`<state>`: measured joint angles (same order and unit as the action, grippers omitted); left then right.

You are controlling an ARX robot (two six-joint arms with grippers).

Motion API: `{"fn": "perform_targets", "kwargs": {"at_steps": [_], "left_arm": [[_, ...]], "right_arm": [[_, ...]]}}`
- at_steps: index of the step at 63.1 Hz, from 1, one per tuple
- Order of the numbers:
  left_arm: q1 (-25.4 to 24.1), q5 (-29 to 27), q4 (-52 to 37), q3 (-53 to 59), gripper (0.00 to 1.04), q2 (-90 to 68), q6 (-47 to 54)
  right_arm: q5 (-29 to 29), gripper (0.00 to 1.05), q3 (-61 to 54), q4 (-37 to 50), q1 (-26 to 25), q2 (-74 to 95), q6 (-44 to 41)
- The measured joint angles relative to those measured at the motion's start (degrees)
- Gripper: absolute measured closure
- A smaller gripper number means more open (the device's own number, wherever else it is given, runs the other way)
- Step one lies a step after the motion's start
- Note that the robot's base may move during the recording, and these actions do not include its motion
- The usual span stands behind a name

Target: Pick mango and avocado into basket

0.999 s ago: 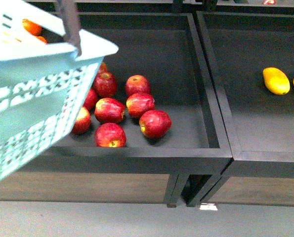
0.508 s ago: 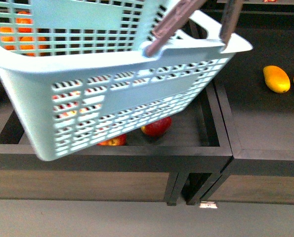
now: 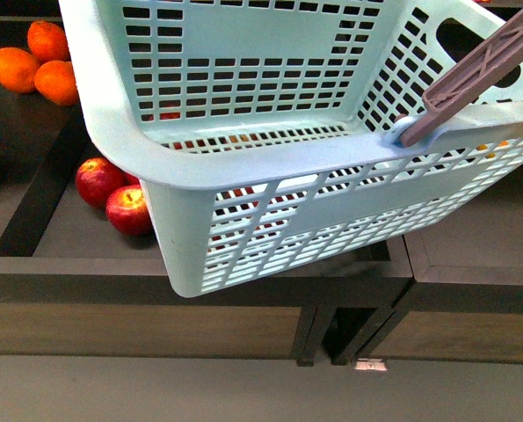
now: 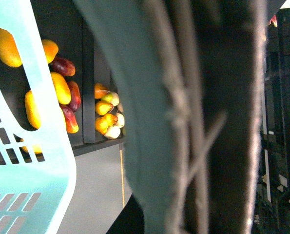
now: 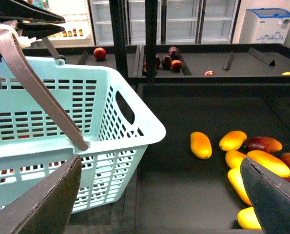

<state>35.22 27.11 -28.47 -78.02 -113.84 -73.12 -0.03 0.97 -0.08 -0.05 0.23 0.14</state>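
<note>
Got basket point(image 3: 270, 167) hanging tilted in front of middle bin point(image 3: 68, 264), hiding most of it. Handle point(image 3: 481, 61) swung over its right side. Apples point(image 3: 127, 209) in that bin, behind basket's left corner. Oranges point(image 3: 48, 42) further left and back, in left bin point(image 3: 6, 123). Mangoes point(image 5: 201, 145) in right bin point(image 3: 472, 255), clustered, one apart nearer basket.

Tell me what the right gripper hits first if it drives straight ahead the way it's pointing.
Probably the dark bin floor, just short of the nearest mango. The right gripper is open, with nothing between its fingers. The basket lies beside that line, but depth is unclear.
</note>
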Motion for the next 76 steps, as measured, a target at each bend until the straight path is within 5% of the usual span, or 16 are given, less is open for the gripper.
{"fn": "perform_targets", "kwargs": {"at_steps": [24, 30, 36, 45, 56, 64, 76], "left_arm": [[0.0, -0.1, 0.0, 0.0, 0.99, 0.0, 0.5], [0.0, 0.0, 0.0, 0.0, 0.99, 0.0, 0.5], [0.0, 0.0, 0.0, 0.0, 0.99, 0.0, 0.5], [0.0, -0.1, 0.0, 0.0, 0.99, 0.0, 0.6], [0.0, -0.1, 0.0, 0.0, 0.99, 0.0, 0.8], [0.0, 0.0, 0.0, 0.0, 0.99, 0.0, 0.9], [0.0, -0.1, 0.0, 0.0, 0.99, 0.0, 0.9]], "right_arm": [[0.0, 0.09, 0.0, 0.0, 0.0, 0.0, 0.0], [7.1, 0.09, 5.3, -13.0, 0.2, 7.9, 8.7], [5.1, 0.09, 9.1, -17.8, -4.8, 17.8, 18.4], [-2.4, 0.09, 13.0, -9.9, -15.4, 28.8, 22.2], [-7.1, 0.09, 23.7, 13.3, -29.9, 59.8, 20.3], [-5.1, 0.09, 34.9, 21.8, -32.0, 85.1, 21.0], [-3.1, 0.09, 50.5, 19.4, -31.3, 107.8, 26.5]]}}
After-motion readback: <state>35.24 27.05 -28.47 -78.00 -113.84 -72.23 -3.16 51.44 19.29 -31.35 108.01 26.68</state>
